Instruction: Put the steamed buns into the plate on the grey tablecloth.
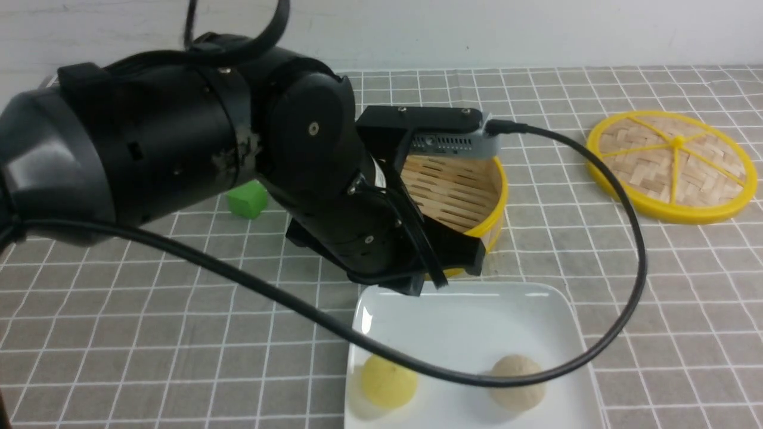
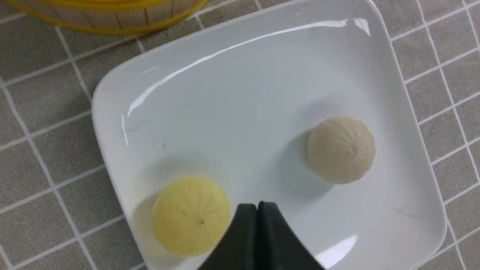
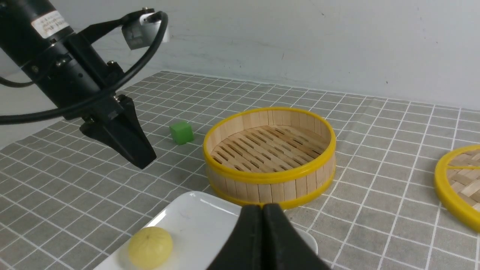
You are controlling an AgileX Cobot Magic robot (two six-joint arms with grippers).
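Left claw (image 2: 257,205) is hovering above the plate (image 2: 240,93), clenched and empty, touching nothing; yellow bun (image 2: 191,216) is lying at seven o'clock, beige bun (image 2: 341,150) at four.

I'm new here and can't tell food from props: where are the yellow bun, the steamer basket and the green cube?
yellow bun (image 2: 191,216), left wrist view, middle of its dome.
steamer basket (image 3: 300,186), right wrist view, its front wooden wall.
green cube (image 1: 247,200), front view, its front face.

White plate (image 1: 477,325) (grey white-gridded tablecloth (image 1: 149,333))
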